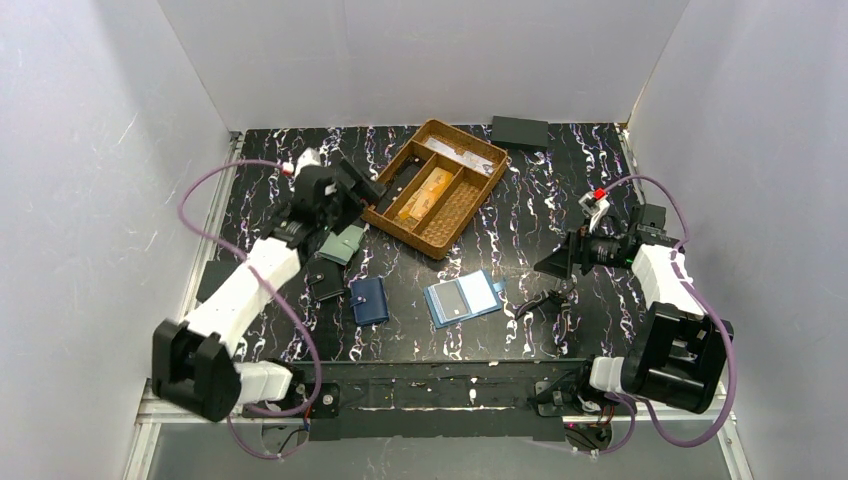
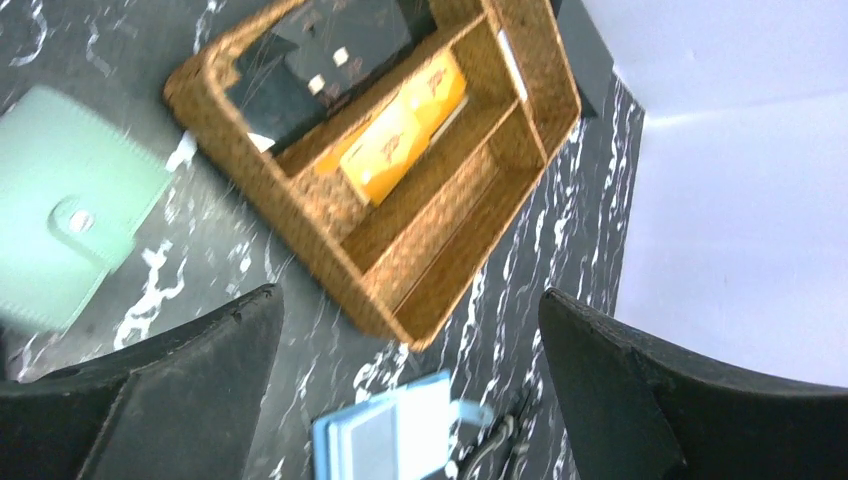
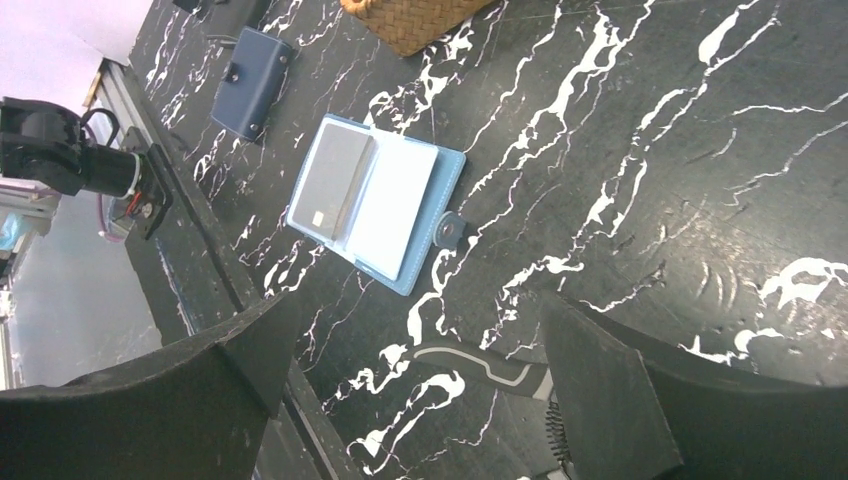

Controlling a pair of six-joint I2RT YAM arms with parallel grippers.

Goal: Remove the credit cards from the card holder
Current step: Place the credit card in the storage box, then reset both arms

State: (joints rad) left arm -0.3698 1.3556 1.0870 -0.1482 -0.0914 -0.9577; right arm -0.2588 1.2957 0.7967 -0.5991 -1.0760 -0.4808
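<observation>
Card holder (image 1: 463, 298) lying open and flat on the black marbled table (image 1: 560, 190) near its front edge, between a closed navy wallet (image 1: 369, 300) and the right gripper (image 1: 548, 268) — grey pocket panel on one half, pale panel with snap tab on the other. Orange-gold credit cards (image 1: 425, 193) rest in the middle compartment of the wicker tray (image 1: 455, 208), well apart from the holder. Left gripper (image 2: 410, 310) hangs beside the tray's left side, near a pale green wallet (image 2: 60, 235) — both grippers' jaws are spread wide and grasp nothing.
</observation>
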